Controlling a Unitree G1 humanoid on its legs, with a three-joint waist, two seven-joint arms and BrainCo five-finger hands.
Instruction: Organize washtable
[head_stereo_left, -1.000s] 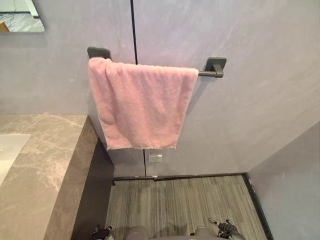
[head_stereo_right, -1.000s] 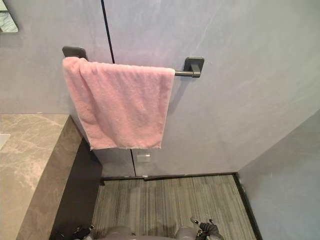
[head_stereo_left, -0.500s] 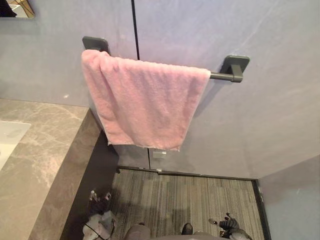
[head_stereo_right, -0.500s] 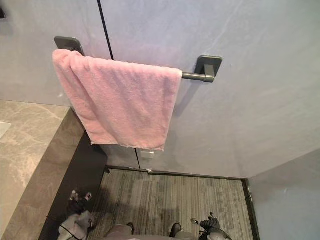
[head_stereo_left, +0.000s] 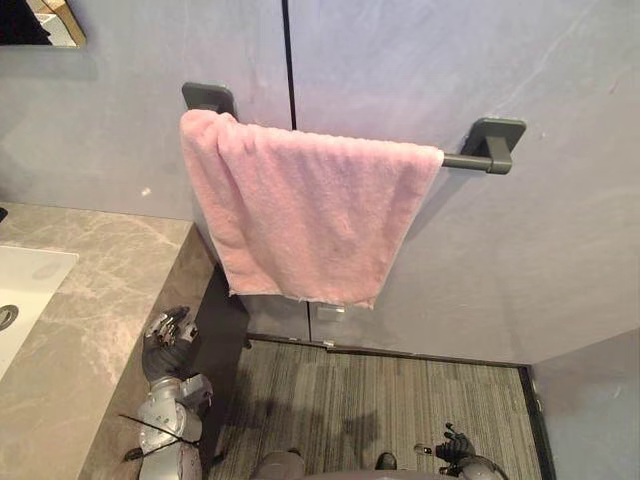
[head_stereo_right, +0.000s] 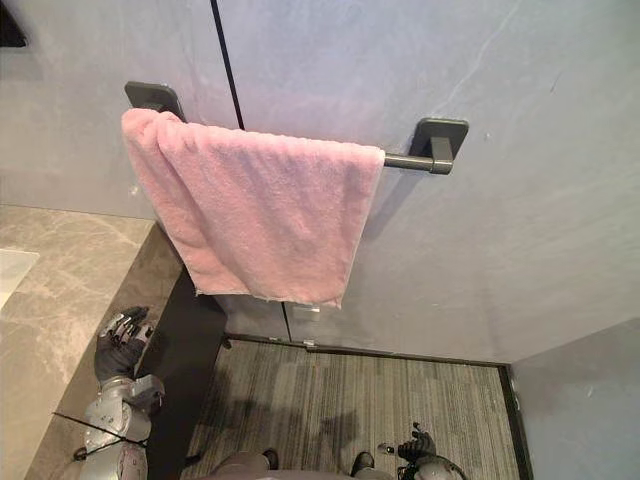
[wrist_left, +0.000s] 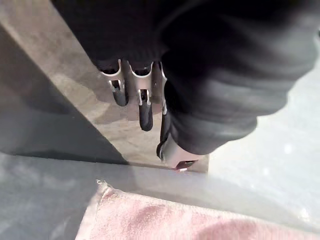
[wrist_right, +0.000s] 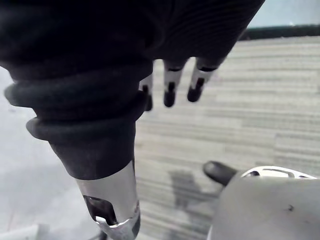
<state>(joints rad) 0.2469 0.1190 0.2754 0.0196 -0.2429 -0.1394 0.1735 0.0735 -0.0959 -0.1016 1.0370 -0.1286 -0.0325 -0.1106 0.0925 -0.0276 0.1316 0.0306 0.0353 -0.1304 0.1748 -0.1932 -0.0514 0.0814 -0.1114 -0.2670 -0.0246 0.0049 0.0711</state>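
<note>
A pink towel hangs folded over a dark towel bar on the grey wall, its lower hem loose above the floor. My left hand is raised beside the front edge of the marble washtable, below and left of the towel. Its fingers are relaxed and hold nothing, with the towel's corner just past them. Down at the bottom right my right hand hangs over the striped floor, its fingers loose and empty.
A white sink basin is set into the washtable at the far left. A mirror corner shows at the top left. The washtable has a dark side panel. The grey wall closes the space at the right.
The camera has shifted, so the whole scene sits differently. My left hand has risen from near the floor to the washtable's edge. The towel hangs as before.
</note>
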